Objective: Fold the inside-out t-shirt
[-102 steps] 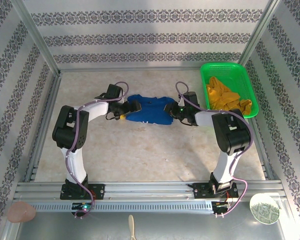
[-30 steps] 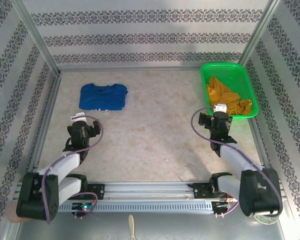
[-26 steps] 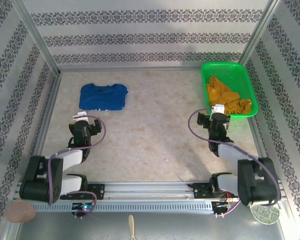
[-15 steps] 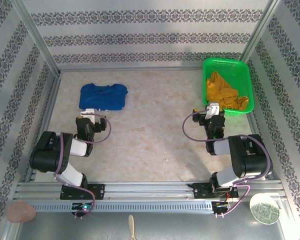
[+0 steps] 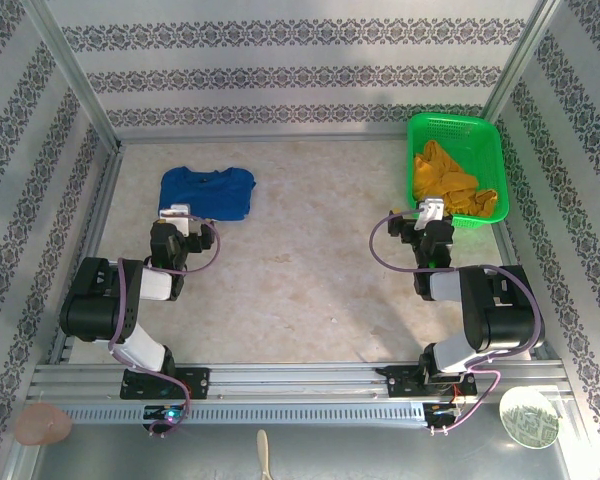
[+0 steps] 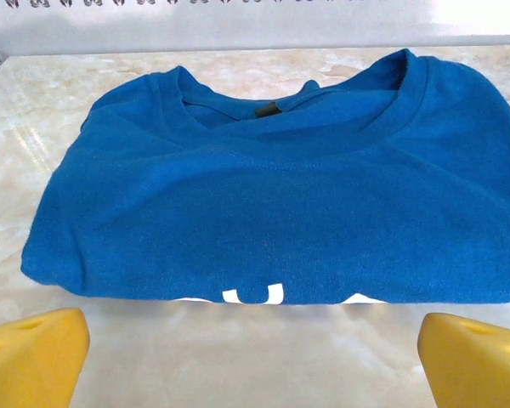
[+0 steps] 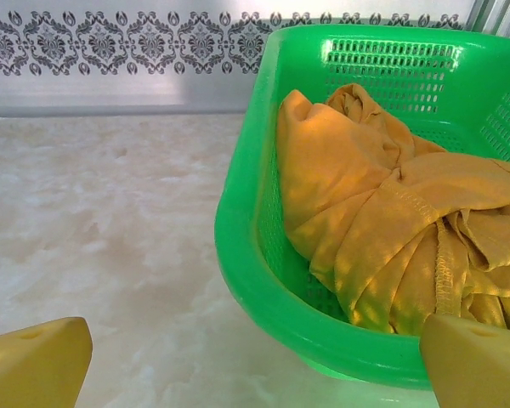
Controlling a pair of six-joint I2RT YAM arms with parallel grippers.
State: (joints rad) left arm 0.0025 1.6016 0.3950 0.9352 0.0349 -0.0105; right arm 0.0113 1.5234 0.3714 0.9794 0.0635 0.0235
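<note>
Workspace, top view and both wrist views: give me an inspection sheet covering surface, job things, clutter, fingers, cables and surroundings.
Surface: tabletop, pale and marbled.
Job's things: blue t-shirt folded flat, far left; white print at its near edge.
Clutter: green basket far right, mustard garment bunched inside.
Fingers: left fingers open, short of the t-shirt; right fingers open, facing the basket; both empty.
Cables: purple cables looped at each wrist.
Surroundings: patterned walls, aluminium rail.

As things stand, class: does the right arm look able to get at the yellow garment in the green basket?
Probably yes. The open right tool faces the green basket, with the yellow garment heaped inside. Only the basket's near wall lies between, so it would need to come over the rim.
</note>
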